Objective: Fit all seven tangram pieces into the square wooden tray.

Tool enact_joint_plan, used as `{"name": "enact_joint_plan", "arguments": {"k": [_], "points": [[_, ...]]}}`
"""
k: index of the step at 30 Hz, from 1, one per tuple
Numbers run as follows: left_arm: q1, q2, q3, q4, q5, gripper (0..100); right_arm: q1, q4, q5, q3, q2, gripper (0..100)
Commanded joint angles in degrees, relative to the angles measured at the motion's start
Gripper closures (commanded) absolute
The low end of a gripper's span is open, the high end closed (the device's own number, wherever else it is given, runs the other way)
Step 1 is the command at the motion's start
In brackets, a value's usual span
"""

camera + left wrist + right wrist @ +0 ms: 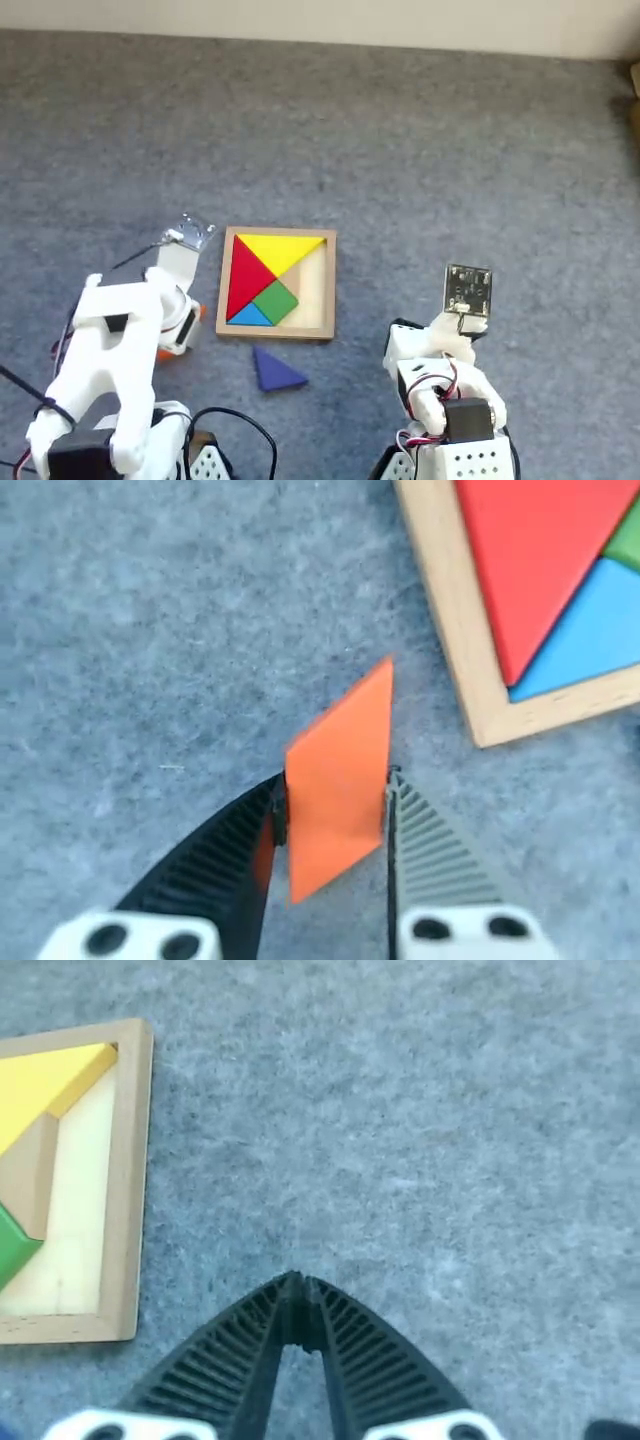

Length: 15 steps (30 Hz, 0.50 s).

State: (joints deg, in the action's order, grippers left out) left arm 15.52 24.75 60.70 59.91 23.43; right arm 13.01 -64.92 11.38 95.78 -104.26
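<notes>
The square wooden tray [331,285] lies mid-table and holds a yellow triangle [280,250], a red triangle [244,280], a green square [276,298] and a light blue triangle [249,314]. Its right part shows bare wood. A dark blue triangle [275,370] rests on the carpet just in front of the tray. My left gripper [335,785] is shut on an orange parallelogram [340,730], held flat above the carpet near the tray's corner [485,725]. Beside the tray's rim [128,1180], my right gripper [298,1285] hangs shut with nothing in it.
Grey carpet covers the whole table. The left arm [110,340] stands left of the tray and the right arm [445,370] sits to its right. Open carpet lies behind the tray and far right.
</notes>
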Motion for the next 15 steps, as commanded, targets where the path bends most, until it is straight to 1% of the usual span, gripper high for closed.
{"name": "enact_joint_plan", "arguments": {"k": [1, 4, 8, 12, 15], "points": [[-0.57, 0.13, -7.43, 7.38, -0.62, 97, -0.75, -0.22, -0.53, 6.73, -0.40, 99.2], [-0.84, 0.13, -12.97, 13.27, -1.32, 98, -0.75, -0.22, -0.53, 6.73, -0.40, 99.2], [-2.68, 0.13, -18.51, 16.62, -7.21, 98, -0.75, -0.22, -0.53, 6.73, -0.40, 99.2], [-9.98, 0.13, -21.05, 17.85, -12.04, 98, -0.75, -0.22, -0.53, 6.73, -0.40, 99.2], [-16.40, -0.22, -22.73, 17.32, -18.99, 98, -0.75, -0.22, -0.53, 6.73, -0.40, 99.2]]}}
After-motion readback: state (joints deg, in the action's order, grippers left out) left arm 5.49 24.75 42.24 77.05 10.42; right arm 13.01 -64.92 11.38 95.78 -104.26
